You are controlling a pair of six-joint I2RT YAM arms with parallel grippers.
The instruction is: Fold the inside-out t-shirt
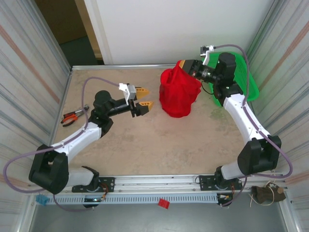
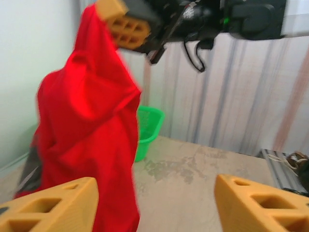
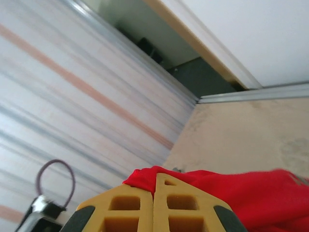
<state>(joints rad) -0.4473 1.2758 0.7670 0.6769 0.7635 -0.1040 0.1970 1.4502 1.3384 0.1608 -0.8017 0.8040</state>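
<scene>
The inside-out t-shirt [image 1: 178,94] is bright red and hangs bunched over the back middle of the table, its lower end resting on the tabletop. My right gripper [image 1: 184,65] is shut on the shirt's top edge. In the right wrist view the right gripper [image 3: 153,181] has its yellow fingers pressed together with the red cloth [image 3: 251,193] pinched between them. My left gripper [image 1: 147,97] stands open just left of the shirt, with nothing in it. In the left wrist view the left gripper [image 2: 155,187] faces the hanging shirt [image 2: 87,125], which is beside its left finger.
A green mesh basket [image 1: 249,83] stands at the back right behind the right arm, also in the left wrist view as the basket [image 2: 148,126]. Orange-handled pliers [image 1: 71,117] lie at the table's left edge. Ribbed walls close both sides.
</scene>
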